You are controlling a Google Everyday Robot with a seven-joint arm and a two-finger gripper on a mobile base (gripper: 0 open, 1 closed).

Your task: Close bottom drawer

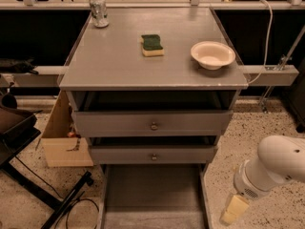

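Your gripper (234, 209) hung low over the speckled floor (248, 142), right of the bottom drawer (152, 194); you could not tell whether it was apart or together. A cardboard box (62, 137) leaned against the cabinet's (119, 56) left side. That drawer stood pulled out, grey tray showing.
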